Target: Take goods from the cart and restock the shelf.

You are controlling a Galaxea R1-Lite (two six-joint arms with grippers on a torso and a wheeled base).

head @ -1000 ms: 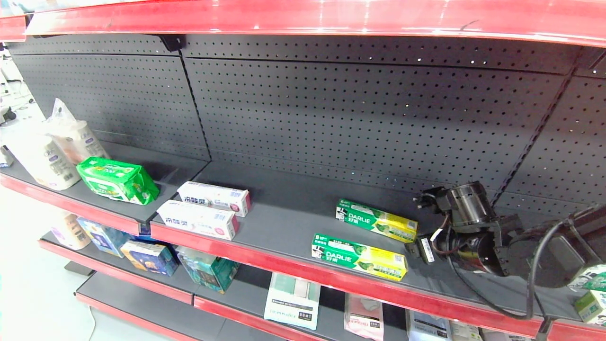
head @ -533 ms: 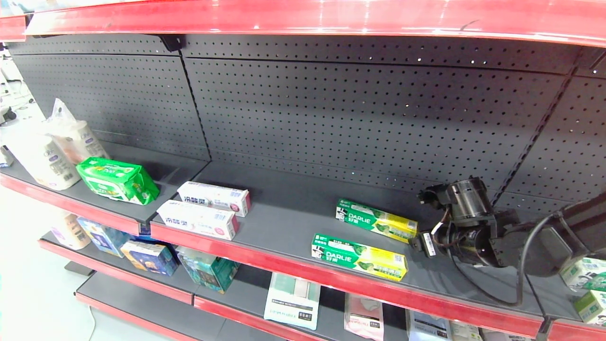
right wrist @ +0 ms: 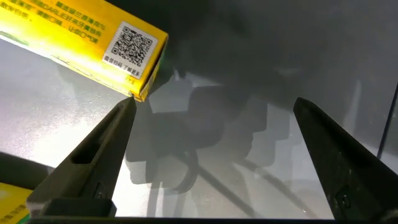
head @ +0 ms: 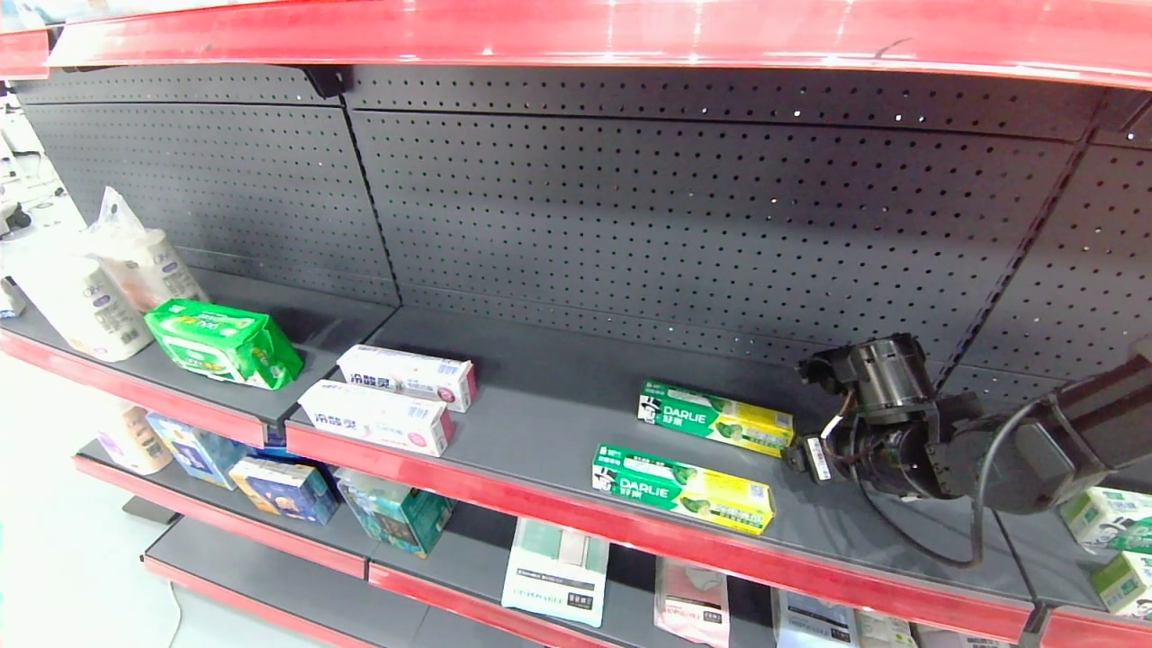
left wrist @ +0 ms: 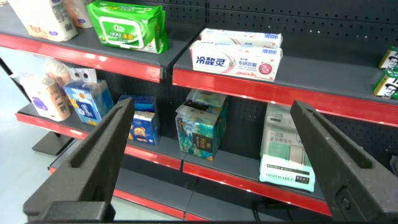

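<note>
Green-and-yellow, the two toothpaste boxes lie flat on the shelf (head: 540, 396). The rear box (head: 715, 418) is nearer the pegboard (head: 684, 216) and the front box (head: 682, 487) lies along the red edge strip (head: 468, 486); the two are roughly parallel and apart. The right gripper (right wrist: 212, 106) hangs low over the shelf, just beside the yellow end of the rear box and to its right in the head view. Its fingers (right wrist: 93, 155) stand apart with bare shelf between them. The box's corner sits right at one fingertip, though whether they touch cannot be told. A corner of the front box shows past the same finger in the right wrist view. The right arm (head: 909, 445) lies across the right end of the shelf, a black cable (head: 976, 531) looping under it. The left gripper (left wrist: 211, 104) is out in front of the rack, its fingers wide apart and holding nothing, facing the lower shelves (left wrist: 236, 180) with their cartons and packs. Further left on the toothpaste shelf lie two white boxes (head: 376, 417), one behind the other. Beyond them, on the next section, are a green wipes pack (head: 225, 342) and white bags (head: 81, 301). At the far right stand green-and-white cartons (head: 1111, 522).
</note>
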